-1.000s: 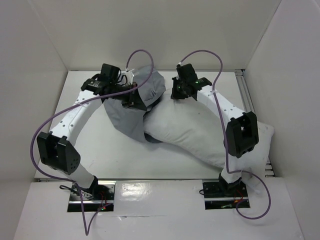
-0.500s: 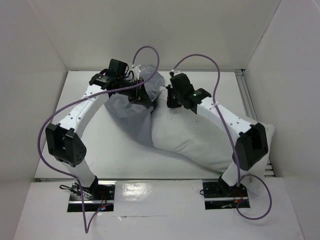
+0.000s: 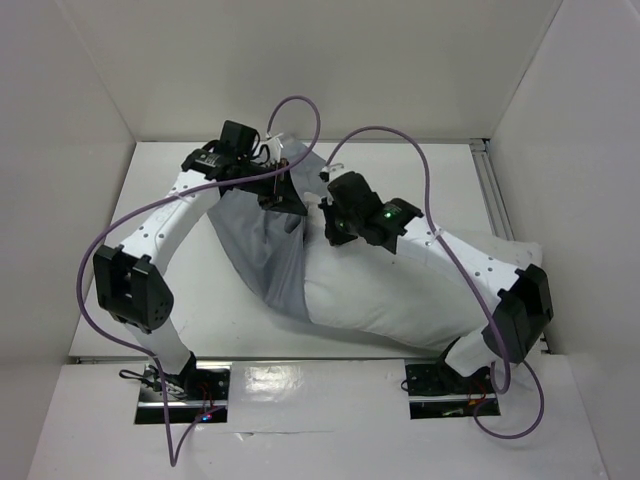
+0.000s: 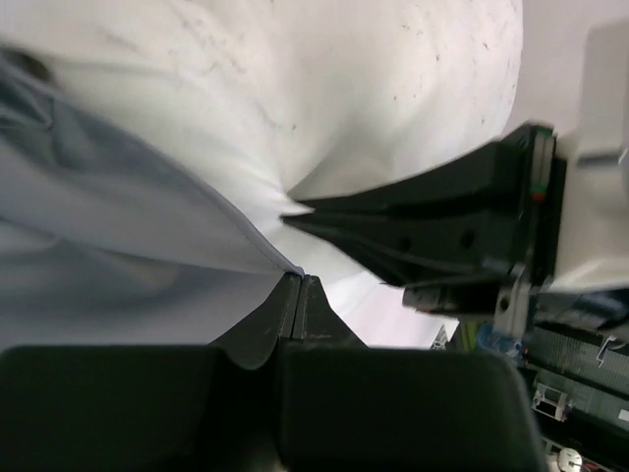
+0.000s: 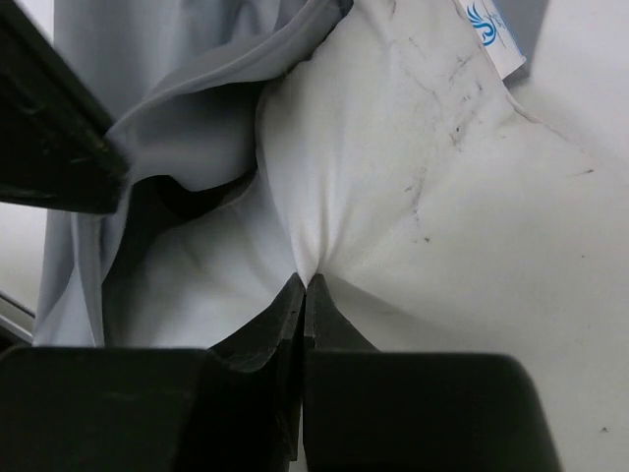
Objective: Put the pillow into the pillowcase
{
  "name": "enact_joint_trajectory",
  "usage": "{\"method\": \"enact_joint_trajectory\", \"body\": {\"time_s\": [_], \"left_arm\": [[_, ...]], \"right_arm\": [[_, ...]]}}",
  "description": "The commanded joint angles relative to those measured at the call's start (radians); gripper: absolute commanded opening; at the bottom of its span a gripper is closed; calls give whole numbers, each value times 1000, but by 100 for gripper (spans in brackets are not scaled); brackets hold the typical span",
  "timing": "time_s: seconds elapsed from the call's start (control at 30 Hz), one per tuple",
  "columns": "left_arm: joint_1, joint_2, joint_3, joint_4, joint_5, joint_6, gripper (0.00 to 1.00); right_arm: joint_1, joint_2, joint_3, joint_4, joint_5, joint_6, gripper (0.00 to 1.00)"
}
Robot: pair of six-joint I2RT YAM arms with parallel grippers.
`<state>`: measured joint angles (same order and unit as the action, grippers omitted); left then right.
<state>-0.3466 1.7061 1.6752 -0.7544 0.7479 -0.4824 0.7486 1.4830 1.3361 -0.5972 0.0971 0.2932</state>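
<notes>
The white speckled pillow [image 3: 410,290] lies across the table's right half, its left end tucked into the mouth of the grey pillowcase [image 3: 255,250]. My left gripper [image 3: 292,200] is shut on the pillowcase's mouth edge; in the left wrist view the jaws [image 4: 298,278] pinch the grey hem [image 4: 118,226] beside the pillow [image 4: 344,88]. My right gripper [image 3: 328,222] is shut on a pinch of pillow fabric just outside the mouth. The right wrist view shows the jaws [image 5: 306,281] gathering white cloth [image 5: 442,197], with grey pillowcase [image 5: 167,108] folded round it.
White walls enclose the white table [image 3: 170,290] on three sides. An aluminium rail [image 3: 495,190] runs along the right edge. Purple cables [image 3: 300,105] loop above both wrists. The two grippers are close together, the left one's black finger [image 5: 49,138] in the right wrist view.
The right gripper has moved left and nearer with the pillow, pushing its end further into the pillowcase. The left gripper shifted slightly right, holding the hem. The pillow's body slid nearer.
</notes>
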Motion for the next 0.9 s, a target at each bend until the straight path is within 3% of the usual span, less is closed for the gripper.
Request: {"method": "enact_joint_trajectory", "body": {"time_s": [0.0, 0.13, 0.23, 0.27, 0.3, 0.37, 0.4, 0.5, 0.6, 0.7, 0.87], "left_arm": [[1, -11, -15, 55, 18, -13, 0], [1, -36, -69, 64, 94, 27, 1], [60, -48, -94, 50, 2, 27, 27], [73, -57, -94, 50, -18, 18, 29], [86, -57, -94, 50, -53, 8, 38], [118, -57, -94, 50, -53, -1, 64], [118, -57, -94, 50, -64, -10, 71], [118, -22, -69, 50, -122, -10, 72], [107, 28, -25, -3, -254, 2, 68], [66, 79, 23, -63, -326, 42, 73], [-11, 202, 121, -154, -432, 106, 75]], "right_arm": [[57, 8, 17, -58, -2, -19, 0], [57, 26, 8, -35, -20, 3, 0], [66, 36, -12, -23, -20, 23, 0], [66, 27, -24, -23, -20, 23, 0], [66, 26, -25, -13, -20, 23, 0], [66, 4, -35, -13, -20, 23, 0], [66, 3, -44, -13, -20, 23, 0], [66, -6, -45, -4, -20, 32, 0], [66, -6, -54, -4, -20, 41, 0], [66, -6, -54, -4, -20, 41, 0], [66, -6, -45, -4, -20, 41, 0]]}}
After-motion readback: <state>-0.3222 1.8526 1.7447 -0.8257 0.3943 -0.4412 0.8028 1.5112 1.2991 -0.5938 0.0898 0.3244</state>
